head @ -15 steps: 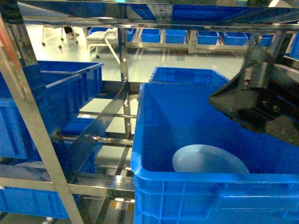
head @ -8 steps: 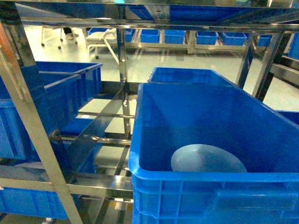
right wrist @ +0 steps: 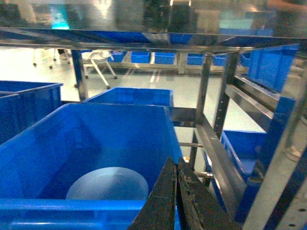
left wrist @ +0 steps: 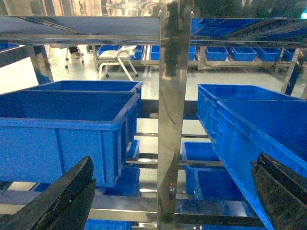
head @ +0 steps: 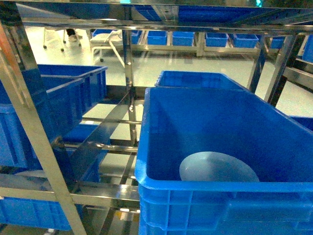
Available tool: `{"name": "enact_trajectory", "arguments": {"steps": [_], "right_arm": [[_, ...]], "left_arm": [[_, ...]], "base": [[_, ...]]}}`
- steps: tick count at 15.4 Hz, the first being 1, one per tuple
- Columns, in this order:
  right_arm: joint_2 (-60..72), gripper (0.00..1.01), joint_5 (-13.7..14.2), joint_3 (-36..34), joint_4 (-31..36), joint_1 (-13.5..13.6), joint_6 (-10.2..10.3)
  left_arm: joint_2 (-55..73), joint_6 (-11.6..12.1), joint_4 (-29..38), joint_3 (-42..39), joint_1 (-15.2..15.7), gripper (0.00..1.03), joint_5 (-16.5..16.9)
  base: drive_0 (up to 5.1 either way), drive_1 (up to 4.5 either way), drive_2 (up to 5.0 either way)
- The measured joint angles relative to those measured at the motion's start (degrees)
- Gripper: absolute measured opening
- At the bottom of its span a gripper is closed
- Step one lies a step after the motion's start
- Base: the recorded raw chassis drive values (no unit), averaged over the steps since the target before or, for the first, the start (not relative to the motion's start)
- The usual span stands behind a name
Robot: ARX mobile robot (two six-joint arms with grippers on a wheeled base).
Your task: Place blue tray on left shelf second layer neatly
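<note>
Blue tray (head: 218,168): lies flat on the floor of a deep blue crate (head: 205,196), toward its near side; the right wrist view shows it too (right wrist: 107,184), with nothing touching it.
Crate holding it: on the right side of the rack, open-topped, so the tray must be reached from above, over the tall near wall.
Left shelf (head: 29,122): shiny steel posts and rails on the left; its tiers already carry other blue crates (head: 46,112), one seen large in the left wrist view (left wrist: 62,129).
Left gripper (left wrist: 172,201): jaws spread wide, nothing between them, facing a steel post (left wrist: 171,96), away from the tray.
Right gripper (right wrist: 176,201): jaws pressed together, empty, hanging above the near right rim of the tray's crate.
Head view: neither arm appears.
Stage, judged: the tray has been placed and let go; the arm has withdrawn.
Next move, judged: the right arm is the closer one; it should stay clear and leave the tray where it lies.
Risk, judged: little, with the tray already let go.
</note>
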Motion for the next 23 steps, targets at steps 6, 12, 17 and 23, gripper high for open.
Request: {"name": "enact_trajectory", "arguments": {"steps": [6,12,17,23], "right_arm": [[-11.8,0.02,-5.5,0.0,-12.9,-6.1,-0.1],[-11.8,0.41,-5.6,0.0,-12.5,-6.1,-0.1],[-11.8,1.00,-5.6,0.0,-12.5,-6.1,-0.1],[-11.8,0.98,-5.6,0.0,-12.5,-6.1,-0.1]], "left_arm": [[0.0,0.0,0.0,0.0,0.0,0.98,-0.1],[0.0,0.0,0.0,0.0,0.0,0.98,0.0],[0.0,0.0,0.0,0.0,0.0,0.98,0.0],[0.0,0.0,0.0,0.0,0.0,0.98,0.0]], "base": [[0.0,0.00,0.0],[0.0,0.00,0.0],[0.0,0.00,0.0],[0.0,0.00,0.0]]}}
